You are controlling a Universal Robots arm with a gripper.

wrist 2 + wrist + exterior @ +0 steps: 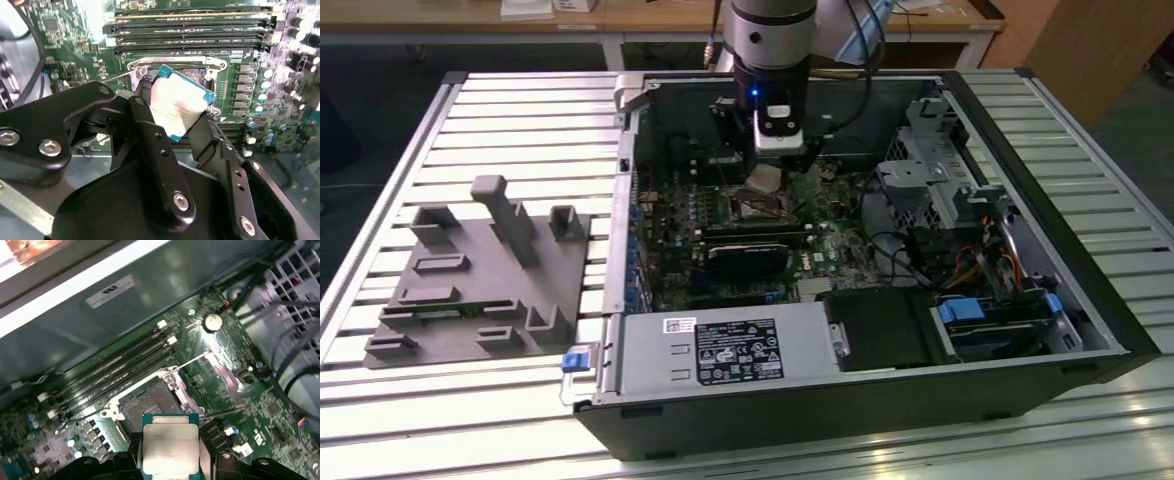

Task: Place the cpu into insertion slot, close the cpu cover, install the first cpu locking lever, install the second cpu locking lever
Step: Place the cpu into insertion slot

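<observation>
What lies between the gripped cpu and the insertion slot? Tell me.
Nothing; in the first wrist view the cpu, in the gripper, hangs right by the bare insertion slot.

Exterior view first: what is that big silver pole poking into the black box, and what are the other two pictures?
The silver pole is a robot arm. The black box is an opened computer case lying on a slatted metal table, with a grey plastic holder at the exterior view's left. That view comes from a camera off the arm. Both wrist views come from cameras riding on the arm, looking past its gripper, a hand with two black fingers. It pinches the cpu, a flat silvery chip, close to the insertion slot, a square socket in the green circuit board.
</observation>
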